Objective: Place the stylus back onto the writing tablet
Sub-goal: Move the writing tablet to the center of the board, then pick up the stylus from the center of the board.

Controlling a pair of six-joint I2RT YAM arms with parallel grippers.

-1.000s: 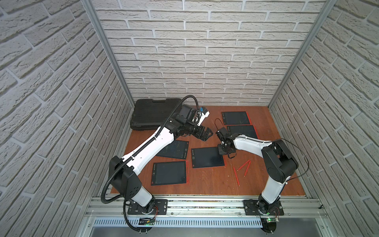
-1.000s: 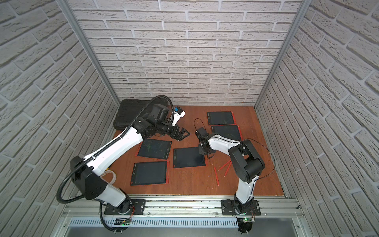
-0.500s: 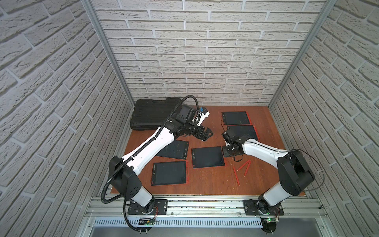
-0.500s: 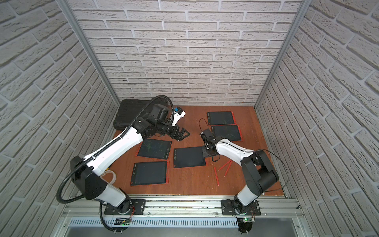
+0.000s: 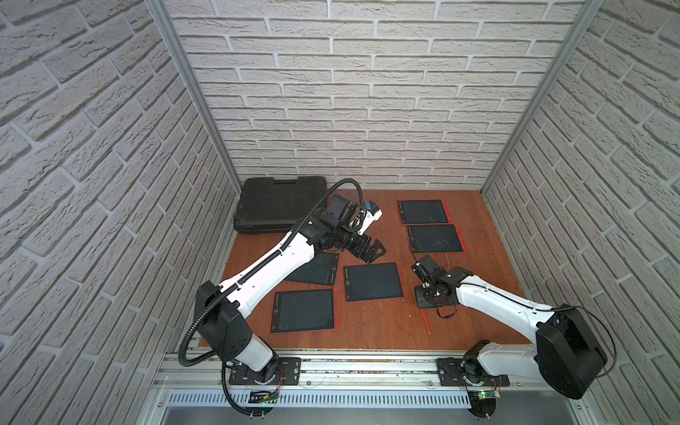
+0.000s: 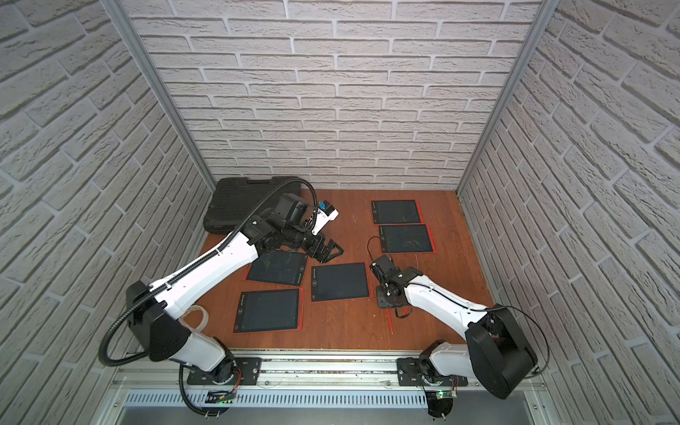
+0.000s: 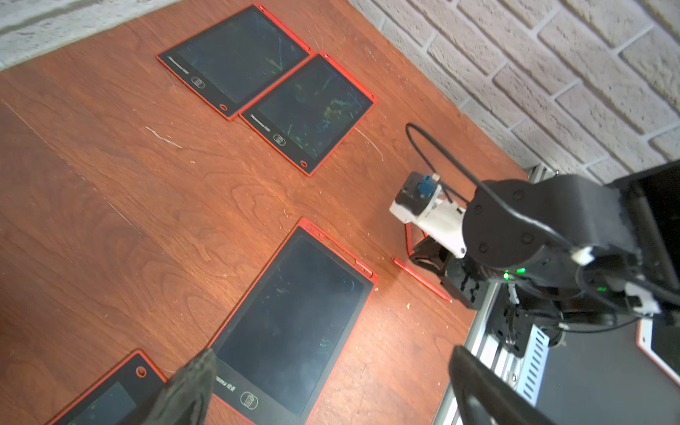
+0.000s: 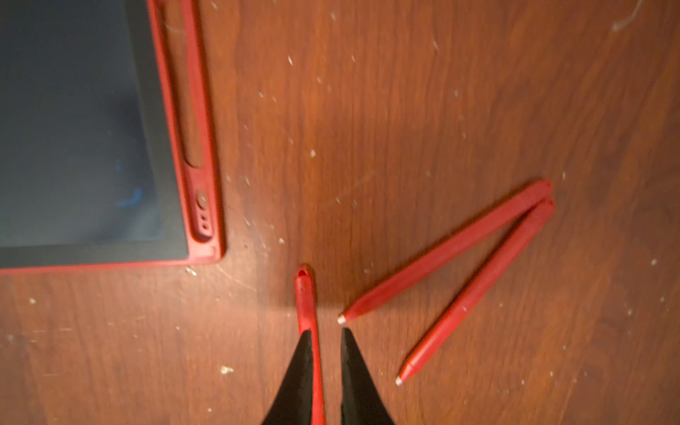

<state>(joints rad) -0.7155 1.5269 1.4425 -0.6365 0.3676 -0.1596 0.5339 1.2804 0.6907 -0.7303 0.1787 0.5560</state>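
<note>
**Figure. Pick-up stage of returning a stylus to its tablet.** The right gripper [image 8: 325, 330] reaches low over the bench [image 5: 368, 331], right of the middle and nearer the front edge than the back. The red stylus [image 8: 306, 301] lies flat on the wood between its fingers.

The jaws are drawn almost together. The stylus runs along the inner face of one finger, while a sliver of bare wood shows between it and the other, so the pinch does not look complete.

The writing tablet [image 8: 73, 128] lies at the middle of the bench, with one corner near the stylus but not touching it. The long slot [image 8: 193, 110] in its red rim is empty and faces the stylus, which probably explains the choice of this tablet. Stylus and slot lie roughly parallel, so little turning should be needed.

Two spare styluses [image 8: 445, 250] meet at one end in a V, near the chosen one but apart from it. The narrow jaw gap likely keeps them out of the grasp.

The left gripper [image 5: 369, 250] hangs above the bench behind the middle, jaws spread wide and empty, apparently kept clear of the work. The black case [image 5: 279, 206] in the back left corner plays no part.
</note>
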